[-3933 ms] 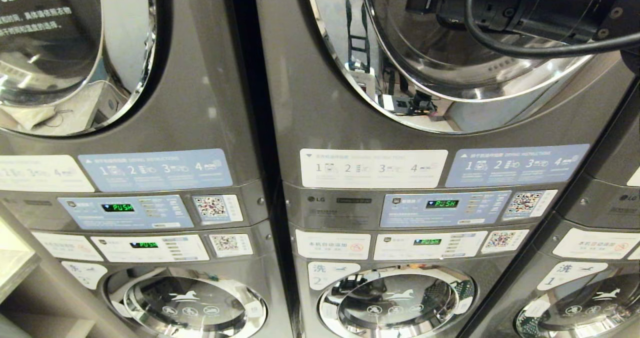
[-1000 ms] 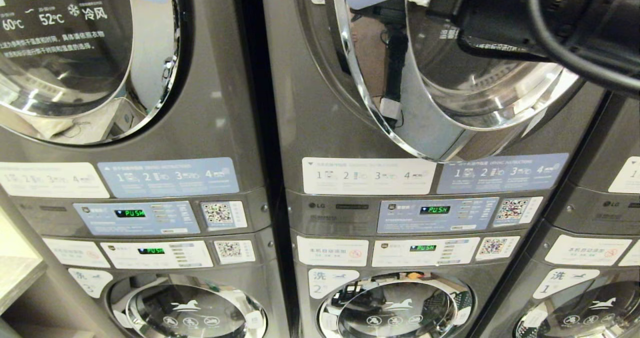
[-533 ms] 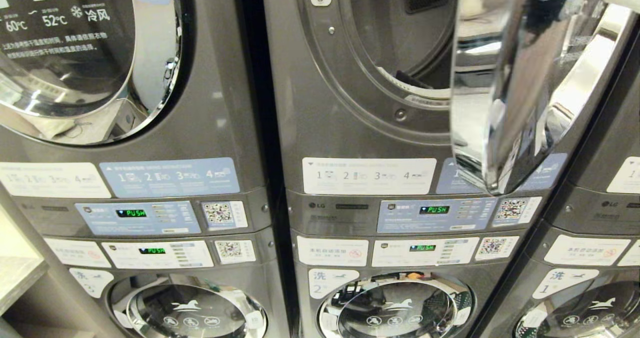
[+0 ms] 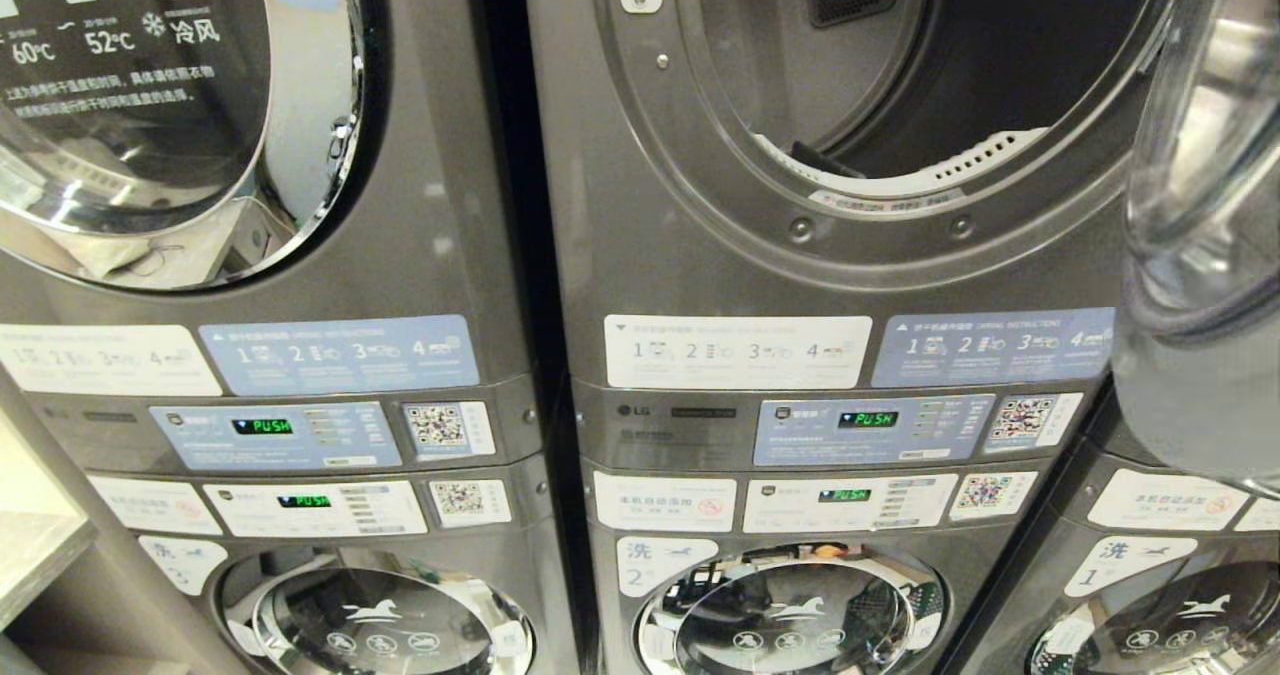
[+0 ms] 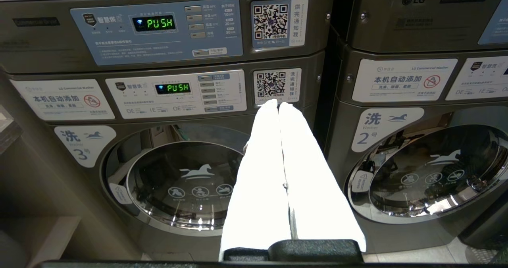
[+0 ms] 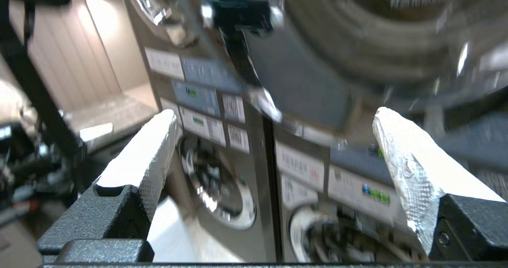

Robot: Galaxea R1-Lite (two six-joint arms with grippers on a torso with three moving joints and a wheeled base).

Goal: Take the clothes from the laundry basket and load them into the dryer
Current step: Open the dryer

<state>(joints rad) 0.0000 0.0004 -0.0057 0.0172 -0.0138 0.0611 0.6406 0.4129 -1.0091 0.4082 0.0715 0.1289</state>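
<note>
The middle dryer [image 4: 700, 205] stands with its round opening bare and its dark drum empty. Its glass door [image 4: 1200, 235] hangs swung out at the right edge of the head view. Neither arm shows in the head view. In the right wrist view my right gripper [image 6: 274, 117] is open with nothing between its white fingers, facing the lower fronts of the machines. My left gripper [image 5: 278, 103] is shut and empty, parked low in front of the washers. The clothes and the laundry basket are out of view.
A second dryer [image 4: 150, 125] with its door closed stands on the left. Washers [image 4: 790, 615] with closed round doors sit beneath the control panels [image 4: 870, 425]. A shelf edge [image 4: 30, 545] juts in at the lower left. The open door takes up space on the right.
The middle dryer's door has swung from nearly closed to fully open on the right. My right arm, which was at the door, has dropped out of the head view.
</note>
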